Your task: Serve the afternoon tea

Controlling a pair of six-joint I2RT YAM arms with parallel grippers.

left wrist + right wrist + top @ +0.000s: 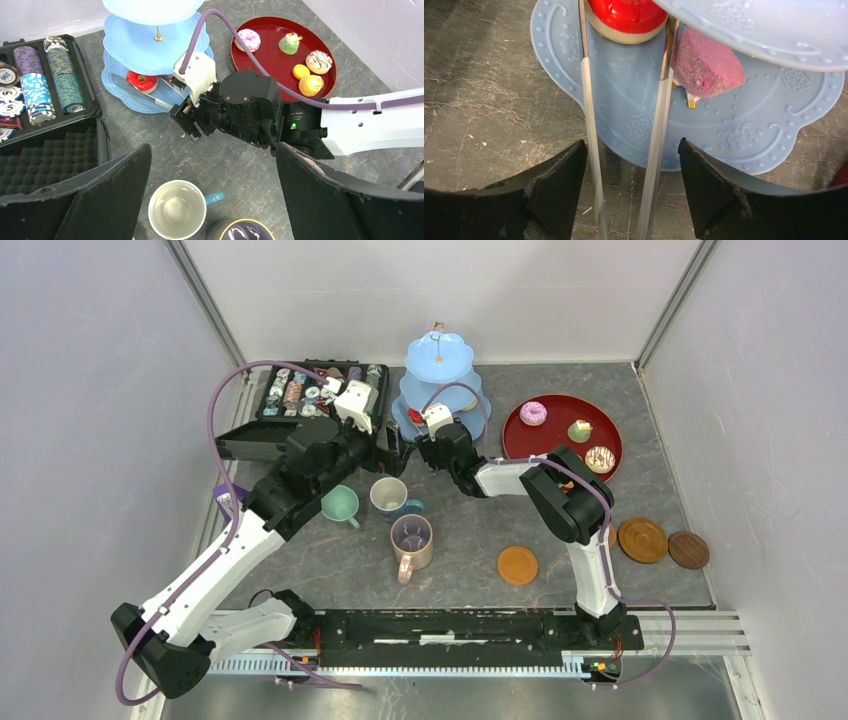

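The pale-blue three-tier stand (pixel 440 355) is at the back. On its bottom tier (pixel 749 115) sit a red pastry (pixel 626 15) and a pink one (pixel 706 65). My right gripper (pixel 420 445) holds the metal tongs (pixel 591 125) with its jaws wide. The tongs' arms are spread on either side of the red pastry. My left gripper (pixel 214 150) hangs open and empty above the white-and-blue mug (pixel 177 210). The mint mug (pixel 340 505) and the pink-purple mug (pixel 411 537) stand nearby. Further pastries, such as a pink doughnut (pixel 533 412), lie on the red tray (pixel 545 445).
The open black case (pixel 320 390) of round chips lies at the back left, next to my left gripper. Brown and orange coasters (pixel 517 565) (pixel 642 539) (pixel 688 549) lie at the front right. Grey walls close in both sides.
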